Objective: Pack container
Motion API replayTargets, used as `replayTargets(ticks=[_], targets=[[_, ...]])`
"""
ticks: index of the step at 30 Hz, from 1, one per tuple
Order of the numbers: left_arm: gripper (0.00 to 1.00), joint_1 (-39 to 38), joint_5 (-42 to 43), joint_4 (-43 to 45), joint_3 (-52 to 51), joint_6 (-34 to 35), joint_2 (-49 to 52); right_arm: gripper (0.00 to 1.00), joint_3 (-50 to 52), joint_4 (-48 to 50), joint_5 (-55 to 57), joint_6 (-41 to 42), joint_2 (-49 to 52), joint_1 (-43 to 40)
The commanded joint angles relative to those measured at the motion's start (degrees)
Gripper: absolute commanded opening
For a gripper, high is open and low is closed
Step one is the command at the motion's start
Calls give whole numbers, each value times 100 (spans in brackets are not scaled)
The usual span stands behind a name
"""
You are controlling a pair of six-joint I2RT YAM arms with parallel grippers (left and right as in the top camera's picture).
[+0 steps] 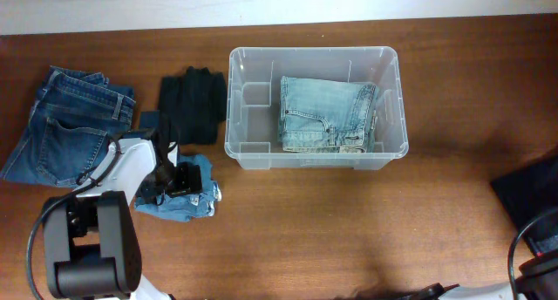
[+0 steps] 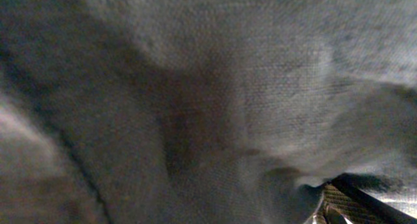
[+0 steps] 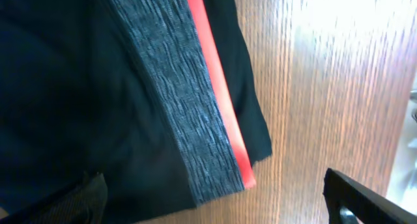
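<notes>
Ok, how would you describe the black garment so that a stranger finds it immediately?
Find the clear container in the middle of the table. Just outside its left wall lies a folded black garment. The jeans on its other side are blue denim; this one is plain black.

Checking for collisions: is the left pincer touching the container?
Apart. The overhead view shows the left pincer over crumpled denim, with a strip of bare table between that and the container.
</notes>
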State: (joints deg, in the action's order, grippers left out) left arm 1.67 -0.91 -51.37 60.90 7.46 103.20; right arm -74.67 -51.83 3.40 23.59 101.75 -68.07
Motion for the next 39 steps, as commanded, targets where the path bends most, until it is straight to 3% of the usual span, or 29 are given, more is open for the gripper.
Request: replayTargets(ticks=[1,9,17,20,23,29,31,33,39], targets=[[99,-17,-37,-2,9,-74,138,99,44,144,-11,-83,365,-15],[99,-17,-37,-2,9,-74,138,99,42,431,-321,-186,1069,-17],[99,-17,-37,-2,9,-74,138,99,42,603,-345,-190,1156,-20],[99,-17,-37,-2,9,-74,138,80,44,595,-387,-190,1180,-20],[99,-17,-37,-2,9,-74,138,79,52,568,-431,-188,1198,-20],[99,-17,-37,-2,9,-74,138,79,57,463,-424,-168,1198,-20],[99,-17,-37,-2,9,-74,138,95,90,426,-417,-166,1198,-20],[99,-17,-37,-2,9,-74,138,100,157,402,-400,-164,1198,-20],[99,-17,-37,-2,9,-74,138,99,334,435,-382,-13,1198,-20]])
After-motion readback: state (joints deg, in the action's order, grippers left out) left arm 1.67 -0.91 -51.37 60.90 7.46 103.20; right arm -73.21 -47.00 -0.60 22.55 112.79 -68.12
